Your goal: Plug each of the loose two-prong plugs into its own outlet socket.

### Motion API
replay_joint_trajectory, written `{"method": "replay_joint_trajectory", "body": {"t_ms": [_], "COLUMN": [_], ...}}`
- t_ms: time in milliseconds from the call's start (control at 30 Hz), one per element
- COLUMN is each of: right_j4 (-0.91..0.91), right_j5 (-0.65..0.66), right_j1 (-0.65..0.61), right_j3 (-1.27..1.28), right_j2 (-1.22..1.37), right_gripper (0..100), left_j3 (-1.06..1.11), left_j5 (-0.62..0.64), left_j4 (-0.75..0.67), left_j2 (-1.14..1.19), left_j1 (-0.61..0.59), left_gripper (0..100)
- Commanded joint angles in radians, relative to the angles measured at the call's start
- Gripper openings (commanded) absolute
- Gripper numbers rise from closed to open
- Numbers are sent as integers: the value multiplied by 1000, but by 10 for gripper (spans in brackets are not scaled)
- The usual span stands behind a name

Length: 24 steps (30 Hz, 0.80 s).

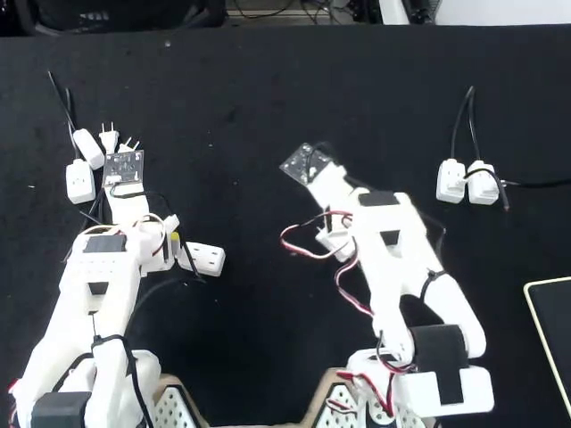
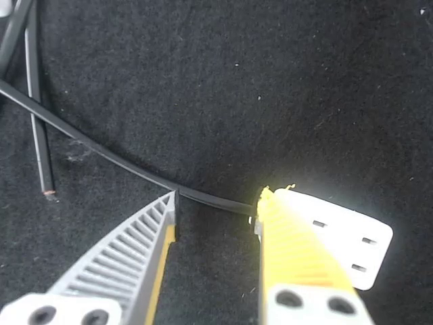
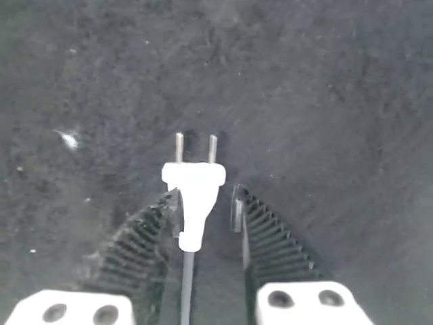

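My right gripper (image 3: 203, 195) sits partly open around a white two-prong plug (image 3: 193, 181), my left gripper (image 2: 218, 196) open, tips at a thin black cable (image 2: 101, 150).

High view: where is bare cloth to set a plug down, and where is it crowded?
Widest bare patch: the far middle, between the loose plugs on one side and the plugged pair on the other. Smaller room lies between the outlet socket and the right arm. Crowded: the corner around the loose plugs.
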Motion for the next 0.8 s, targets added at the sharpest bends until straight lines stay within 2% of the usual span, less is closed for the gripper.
{"method": "replay_joint_trajectory", "body": {"t_ms": [0,133,500,700,767], "right_j4": [5,14,275,302,361], "right_j5": [0,-6,2,-6,-6], "right_j1": [31,25,-101,-121,-121], "right_j3": [-51,-44,-93,-91,-101], "right_j2": [-51,-56,-61,-171,-223], "right_gripper": [115,116,116,117,134], "left_j3": [-12,-12,-12,-12,-12], "left_j5": [-8,-8,-8,-8,-8], "left_j4": [-3,-3,-3,-3,-3], "left_j2": [-20,-20,-20,-20,-20], "left_j1": [-7,-7,-7,-7,-7], "left_gripper": [195,195,195,195,195]}}
